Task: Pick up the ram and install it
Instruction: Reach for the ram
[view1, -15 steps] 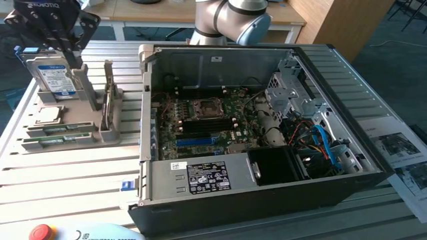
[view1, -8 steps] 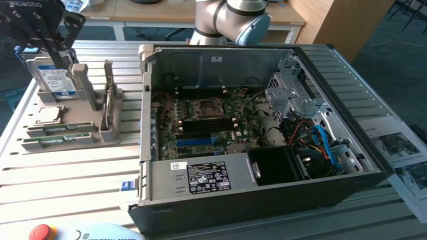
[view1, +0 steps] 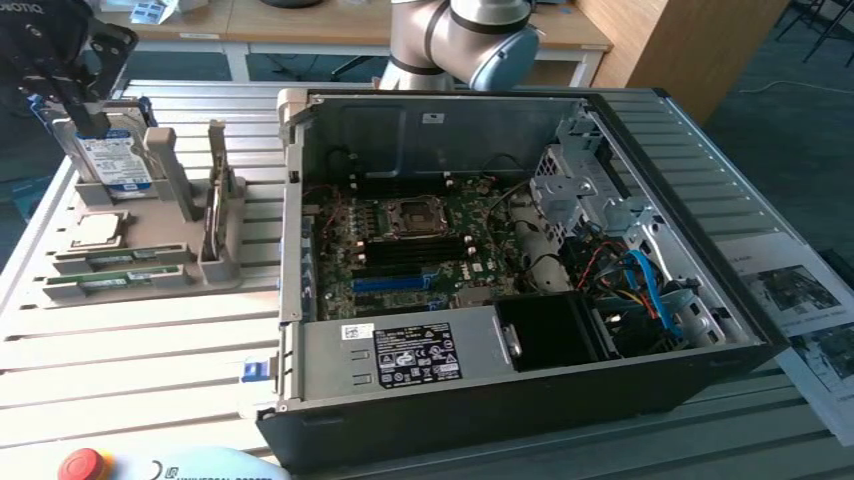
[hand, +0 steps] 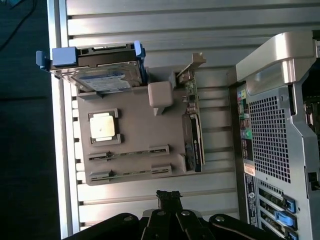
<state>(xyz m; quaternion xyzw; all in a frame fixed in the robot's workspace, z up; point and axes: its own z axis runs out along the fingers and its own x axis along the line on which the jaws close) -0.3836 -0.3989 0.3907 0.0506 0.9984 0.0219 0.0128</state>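
Observation:
Two ram sticks lie edge-up in the slots of a grey holder (hand: 145, 125), one (hand: 129, 152) beside the other (hand: 129, 172). In the exterior view they show as green strips (view1: 118, 262) at the holder's near end (view1: 200, 275). My gripper (hand: 168, 196) hovers above the holder, fingers shut together with nothing between them. In the exterior view the gripper (view1: 56, 95) hangs at the far left above the holder. The open computer case (view1: 507, 400) lies to the exterior view's right, with black memory slots (view1: 400, 282) on its motherboard.
The holder also carries a hard drive in a blue bracket (hand: 100, 75), a square silver processor (hand: 103, 125) and an upright expansion card (hand: 194, 130). The case's rear panel (hand: 270, 135) stands close to the holder. The arm's base (view1: 467, 35) is behind the case. A red stop button (view1: 83, 465) sits near the front.

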